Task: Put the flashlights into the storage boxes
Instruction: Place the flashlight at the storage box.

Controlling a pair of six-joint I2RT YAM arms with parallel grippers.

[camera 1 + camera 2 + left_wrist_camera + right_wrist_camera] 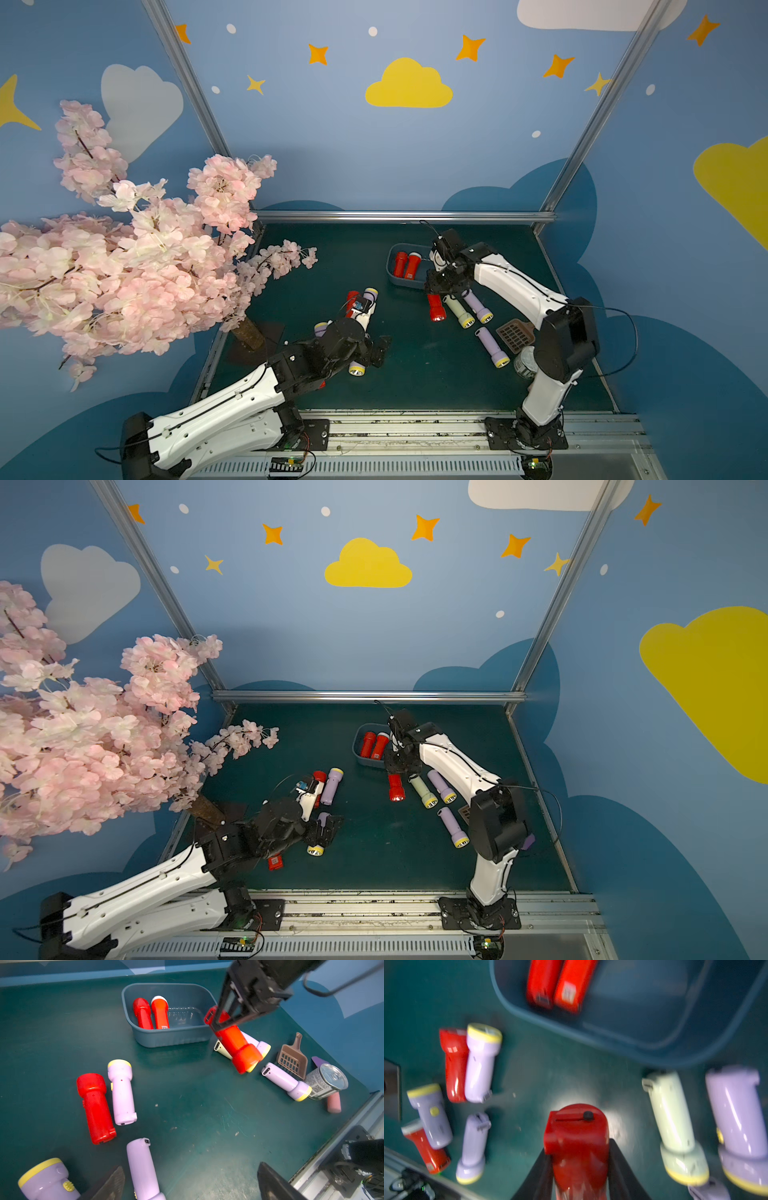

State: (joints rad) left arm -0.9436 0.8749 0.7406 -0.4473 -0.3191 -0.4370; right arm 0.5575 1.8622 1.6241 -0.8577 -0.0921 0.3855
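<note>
The storage box (pixel 391 272) is a blue-grey bin at the back of the mat, with two red flashlights (pixel 406 265) lying side by side in it. My right gripper (pixel 578 1147) is shut on a third red flashlight (pixel 234 1041), tilted head-down just outside the bin's near corner, above a pale yellow flashlight (pixel 457 311) and a lilac one (pixel 478 307). My left gripper (pixel 191 1167) stands open low over the mat. A lilac flashlight (pixel 141 1167) lies between its fingers, close to one of them. A red and lilac pair (pixel 108 1101) lies beyond it.
A brown slotted scoop (pixel 515 334), a silver tin can (pixel 524 361) and a pink cylinder (pixel 334 1102) sit by the right arm's base, with another lilac flashlight (pixel 492 347) beside them. A pink blossom tree (pixel 124 257) overhangs the mat's left side.
</note>
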